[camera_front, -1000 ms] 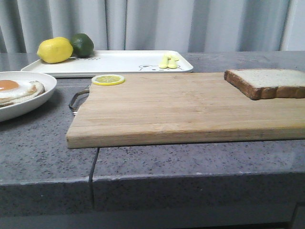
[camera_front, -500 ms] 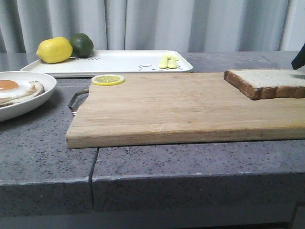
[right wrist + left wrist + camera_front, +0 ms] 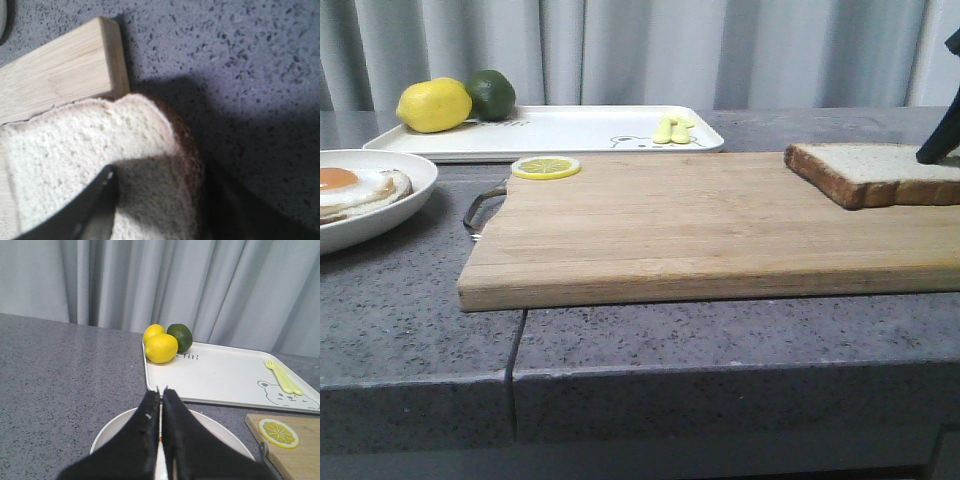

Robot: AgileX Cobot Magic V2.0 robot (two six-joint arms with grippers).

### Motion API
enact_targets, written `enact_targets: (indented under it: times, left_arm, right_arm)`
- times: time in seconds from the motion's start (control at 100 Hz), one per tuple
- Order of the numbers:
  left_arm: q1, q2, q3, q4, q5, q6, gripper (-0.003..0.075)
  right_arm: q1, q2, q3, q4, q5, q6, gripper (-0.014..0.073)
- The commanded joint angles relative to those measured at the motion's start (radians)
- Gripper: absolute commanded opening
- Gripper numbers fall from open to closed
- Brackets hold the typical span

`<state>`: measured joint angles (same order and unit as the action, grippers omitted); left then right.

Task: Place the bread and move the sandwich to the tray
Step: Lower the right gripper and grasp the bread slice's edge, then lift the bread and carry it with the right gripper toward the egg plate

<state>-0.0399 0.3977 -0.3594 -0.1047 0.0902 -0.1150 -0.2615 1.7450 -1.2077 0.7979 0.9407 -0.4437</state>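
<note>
Front view: the right gripper (image 3: 160,200) has dropped at the cutting board's (image 3: 690,225) far right corner, jaws wide astride the bread (image 3: 870,172), which has shifted slightly left, so a grasp looks imminent, while the left gripper (image 3: 160,392) hovers near-closed over the sandwich's dish (image 3: 390,205).

I'm looking across a grey speckled stone counter (image 3: 410,320) with a thick front edge and a dark seam (image 3: 512,375) running back from that edge, left of centre. Behind the far edge, pale grey pleated curtains (image 3: 650,50) close off the whole background. Light is soft and even, shadows faint.
</note>
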Motion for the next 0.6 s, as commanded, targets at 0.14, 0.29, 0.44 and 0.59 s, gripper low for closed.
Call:
enact_targets:
  times: [0.14, 0.29, 0.44, 0.59]
  left_arm:
    - [-0.001, 0.011, -0.037, -0.008, -0.08, -0.002, -0.002]
    - [-0.001, 0.011, -0.037, -0.008, -0.08, -0.002, -0.002]
    - [-0.001, 0.011, -0.037, -0.01, -0.08, -0.002, -0.002]
    - [-0.001, 0.011, -0.037, -0.01, -0.08, -0.002, -0.002]
  right_arm:
    - [-0.007, -0.035, -0.029, 0.032, 0.041, -0.016, -0.0069]
    - [-0.007, -0.048, -0.041, 0.11, 0.081, -0.019, -0.0071]
    - [0.004, -0.093, -0.041, 0.318, 0.106, -0.093, -0.0071]
    - [0.076, -0.114, -0.041, 0.451, 0.106, -0.127, -0.0069]
